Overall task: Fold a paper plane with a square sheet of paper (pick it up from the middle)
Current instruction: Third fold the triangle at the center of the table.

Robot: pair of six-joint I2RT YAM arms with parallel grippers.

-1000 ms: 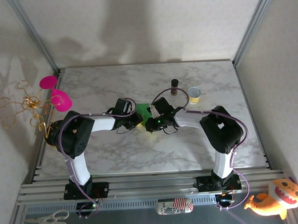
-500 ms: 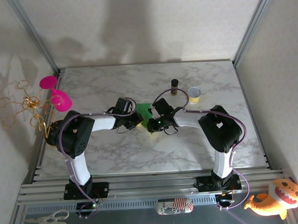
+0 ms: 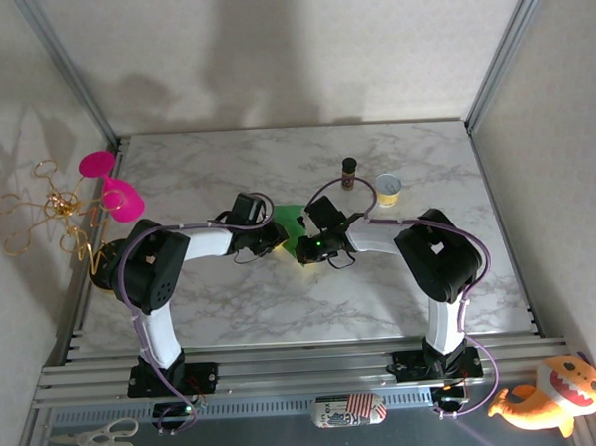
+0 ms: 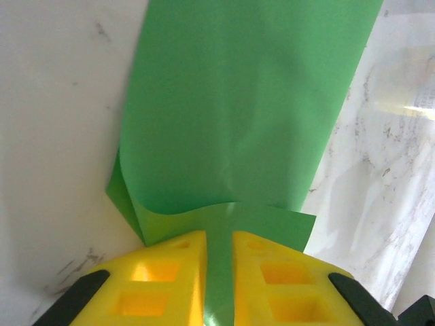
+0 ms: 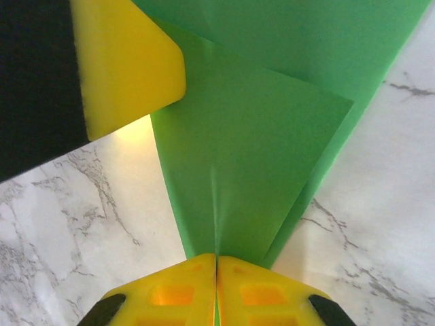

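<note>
Now | right pincer (image 5: 216,261) pinching sheet of paper (image 5: 258,136); left pincer (image 4: 219,238) slightly spread over it

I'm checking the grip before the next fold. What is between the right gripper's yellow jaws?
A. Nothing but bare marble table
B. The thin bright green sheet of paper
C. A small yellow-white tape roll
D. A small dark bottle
B: in the right wrist view, the right gripper has its jaws pressed together on the near point of the thin bright green sheet of paper.
</note>
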